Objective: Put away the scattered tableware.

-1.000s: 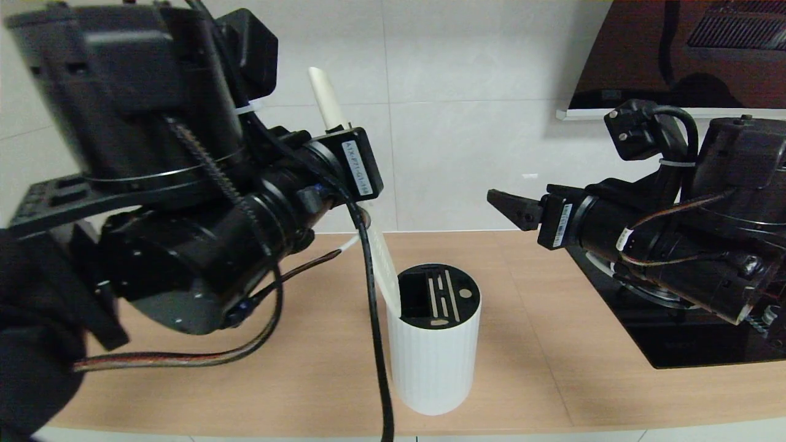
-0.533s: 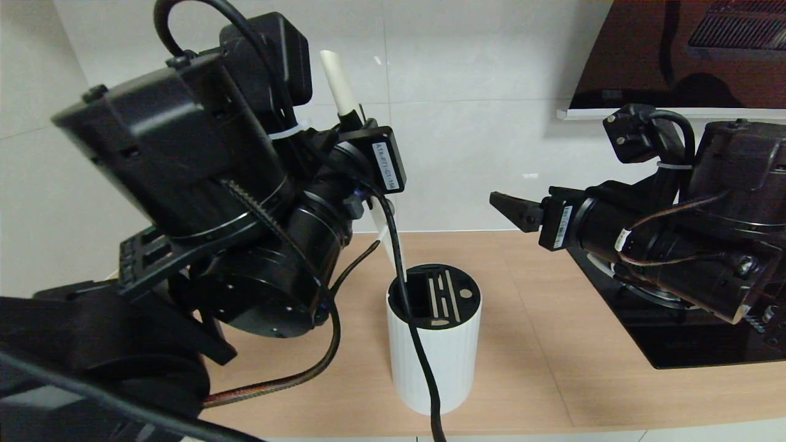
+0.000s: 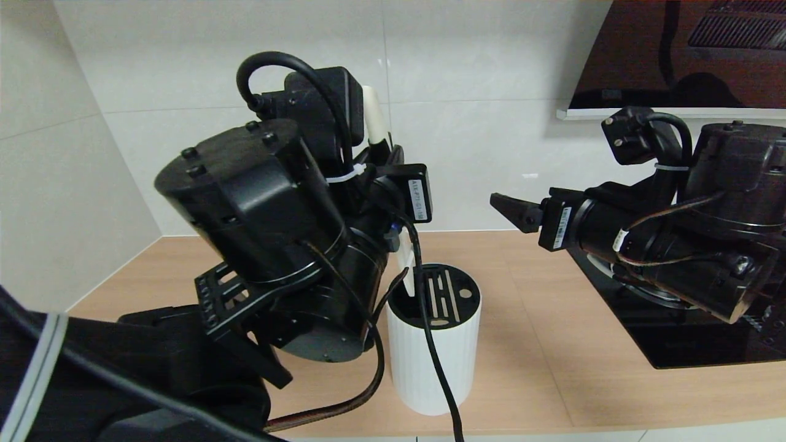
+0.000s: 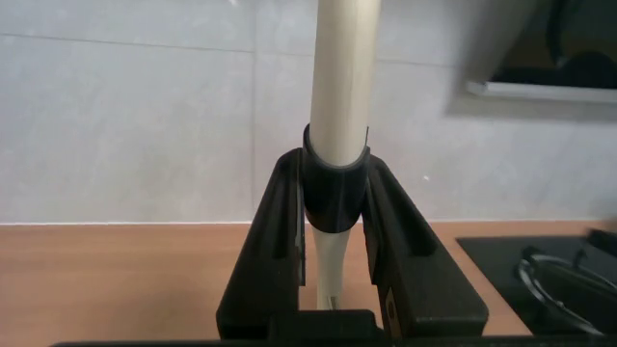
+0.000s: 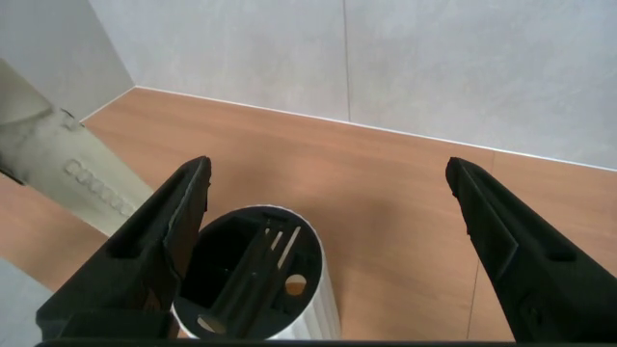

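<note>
The left end effector [image 4: 335,183] is clamped on the cream handle of a knife [image 3: 375,123]. The knife is nearly upright, its pale blade meeting the black slotted top of the white cylindrical knife holder [image 3: 436,356] on the desk [image 3: 528,344]. The right end effector [image 3: 513,212] hangs with its fingers spread wide, off to the holder's right.

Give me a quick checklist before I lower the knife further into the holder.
1. Left claw shut on the knife handle: ok.
2. Blade over the wide slot of the holder: ok.
3. Depth of the tip inside the slot: cannot tell.
4. Holder upright on the counter: ok.
5. Right claw open and apart from the holder: ok.
</note>
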Robot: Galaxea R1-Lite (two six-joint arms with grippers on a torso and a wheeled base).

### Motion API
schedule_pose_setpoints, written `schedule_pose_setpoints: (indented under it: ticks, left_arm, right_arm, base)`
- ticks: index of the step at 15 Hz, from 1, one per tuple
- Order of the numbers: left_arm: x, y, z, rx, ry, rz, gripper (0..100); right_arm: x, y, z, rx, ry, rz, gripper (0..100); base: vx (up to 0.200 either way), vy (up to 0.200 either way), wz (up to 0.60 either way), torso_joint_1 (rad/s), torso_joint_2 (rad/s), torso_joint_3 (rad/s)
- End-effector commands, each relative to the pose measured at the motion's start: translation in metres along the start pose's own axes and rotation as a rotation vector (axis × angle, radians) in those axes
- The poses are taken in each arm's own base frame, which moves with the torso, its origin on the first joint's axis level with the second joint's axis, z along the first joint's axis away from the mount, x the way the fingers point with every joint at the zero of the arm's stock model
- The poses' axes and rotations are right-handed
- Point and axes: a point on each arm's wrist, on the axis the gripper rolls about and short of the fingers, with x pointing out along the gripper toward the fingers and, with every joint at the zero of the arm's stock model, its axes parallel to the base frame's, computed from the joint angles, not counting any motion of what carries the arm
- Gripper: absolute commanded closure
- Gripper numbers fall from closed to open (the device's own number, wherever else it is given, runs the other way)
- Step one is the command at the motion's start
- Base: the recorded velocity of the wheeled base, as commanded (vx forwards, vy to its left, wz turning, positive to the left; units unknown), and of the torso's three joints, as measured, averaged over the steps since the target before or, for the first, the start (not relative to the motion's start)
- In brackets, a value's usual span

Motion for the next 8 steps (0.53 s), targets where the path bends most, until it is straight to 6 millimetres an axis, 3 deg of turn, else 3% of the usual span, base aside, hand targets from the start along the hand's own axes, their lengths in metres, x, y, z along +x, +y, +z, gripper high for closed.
schedule_pose_setpoints:
  ticks: [1, 4, 8]
  left_arm:
    - [0.003, -0.005, -0.013, 0.017, 0.023, -0.002, 100]
    - [0.007, -0.009, -0.026, 0.038, 0.046, -0.003, 100]
    - [0.008, -0.010, -0.029, 0.036, 0.048, -0.004, 100]
  right_arm:
    - [0.001, 0.000, 0.000, 0.000, 0.001, -0.002, 0]
    - [0.001, 0.000, -0.001, -0.001, 0.004, -0.002, 0]
    - [0.001, 0.000, -0.002, 0.000, 0.005, -0.002, 0]
  base:
    - [0.000, 0.000, 0.00, 0.000, 0.00, 0.000]
    - [0.000, 0.000, 0.00, 0.000, 0.00, 0.000]
    - [0.000, 0.000, 0.00, 0.000, 0.00, 0.000]
